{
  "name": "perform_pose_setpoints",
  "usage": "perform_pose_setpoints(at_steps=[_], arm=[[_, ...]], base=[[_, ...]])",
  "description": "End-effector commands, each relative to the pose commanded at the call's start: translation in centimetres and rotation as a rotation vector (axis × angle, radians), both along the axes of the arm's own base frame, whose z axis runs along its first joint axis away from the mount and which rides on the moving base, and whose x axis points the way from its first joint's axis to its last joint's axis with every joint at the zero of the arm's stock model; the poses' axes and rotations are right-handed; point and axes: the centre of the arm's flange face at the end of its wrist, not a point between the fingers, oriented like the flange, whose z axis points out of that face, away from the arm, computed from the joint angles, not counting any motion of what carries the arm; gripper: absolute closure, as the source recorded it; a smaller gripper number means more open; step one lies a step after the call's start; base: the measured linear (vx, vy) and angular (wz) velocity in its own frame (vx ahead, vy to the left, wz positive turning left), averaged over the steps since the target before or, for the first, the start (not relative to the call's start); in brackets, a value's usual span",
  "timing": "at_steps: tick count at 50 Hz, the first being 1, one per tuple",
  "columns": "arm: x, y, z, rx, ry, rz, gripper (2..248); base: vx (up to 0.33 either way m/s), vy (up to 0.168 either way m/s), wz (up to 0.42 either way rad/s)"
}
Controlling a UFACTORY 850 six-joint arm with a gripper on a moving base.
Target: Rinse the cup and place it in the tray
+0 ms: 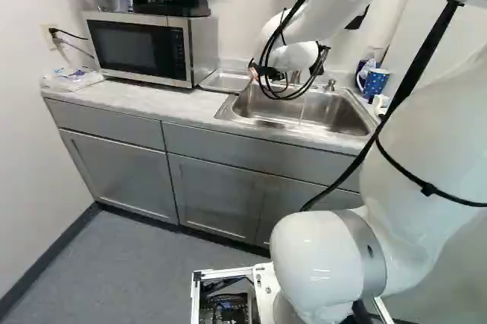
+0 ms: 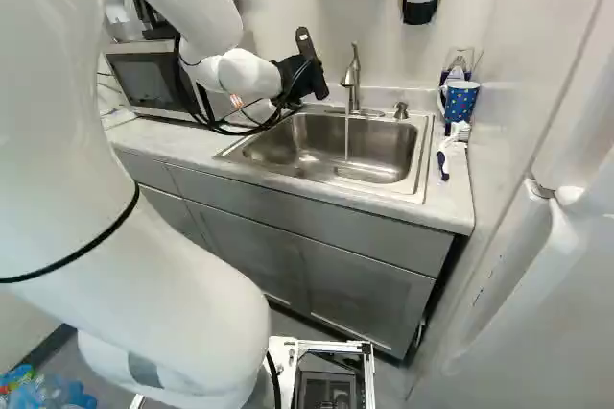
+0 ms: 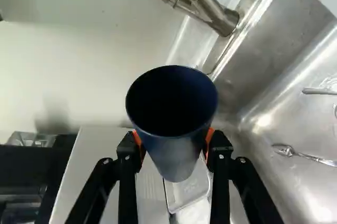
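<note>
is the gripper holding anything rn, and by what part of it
Yes, the gripper holds a dark blue cup by its outer wall, below the rim, one pad on each side.

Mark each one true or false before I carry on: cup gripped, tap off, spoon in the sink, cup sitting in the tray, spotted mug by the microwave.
1. The cup is held between the fingers. True.
2. The tap is off. False: water runs from it.
3. A spoon lies in the sink. True.
4. The cup sits in the tray. False: the fingers hold it.
5. The spotted mug stands against the microwave. False: it is across the sink from it.
</note>
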Motion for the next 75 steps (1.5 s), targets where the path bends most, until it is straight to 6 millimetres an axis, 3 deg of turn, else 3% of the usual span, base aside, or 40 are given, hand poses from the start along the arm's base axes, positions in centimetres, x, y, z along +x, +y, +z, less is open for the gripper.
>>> perform_pose_setpoints(at_steps=[75], arm=[[0.0,0.0,0.0,-0.744,0.051,0.256,126]], base=[[0.0,0.0,0.0]])
